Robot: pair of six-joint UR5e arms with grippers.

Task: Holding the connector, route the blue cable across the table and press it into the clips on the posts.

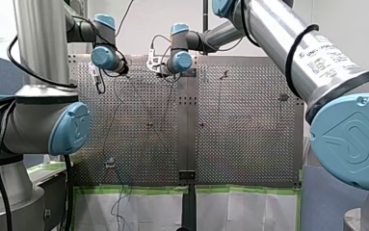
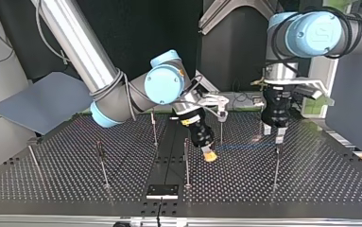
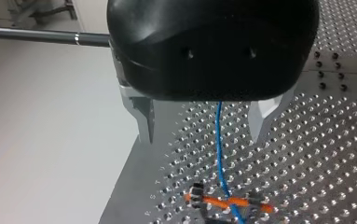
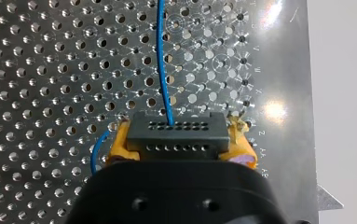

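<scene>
The connector (image 4: 178, 130) is clamped at its two ends between the yellow pads (image 4: 120, 145) of the right arm's jaws, which are closed tight on it (a dark grey block with two rows of small holes). The blue cable (image 4: 161, 60) is seen leaving the connector's face and running straight ahead over the perforated tabletop (image 4: 41, 70). A short blue loop is also seen beside one pad.

The left arm's jaws are spread wide and nothing is gripped. The metal fingers (image 3: 144, 119) are set on either side of the cable, which passes between them untouched. Ahead of them the cable is crossed by an orange strip (image 3: 227, 201) (what it is cannot be told).

In the top view the right arm's jaws are tilted downward about halfway between the tabletop's side edges, just beside the dark strip (image 2: 167, 161) along its middle. The left arm's jaws are held upright, nearer the side edge at that view's right. The cable is stretched almost level between the two, above the tabletop. Thin posts (image 2: 186, 161) are stood about the tabletop, and one (image 2: 276, 165) is just beside the left arm's jaws.
</scene>
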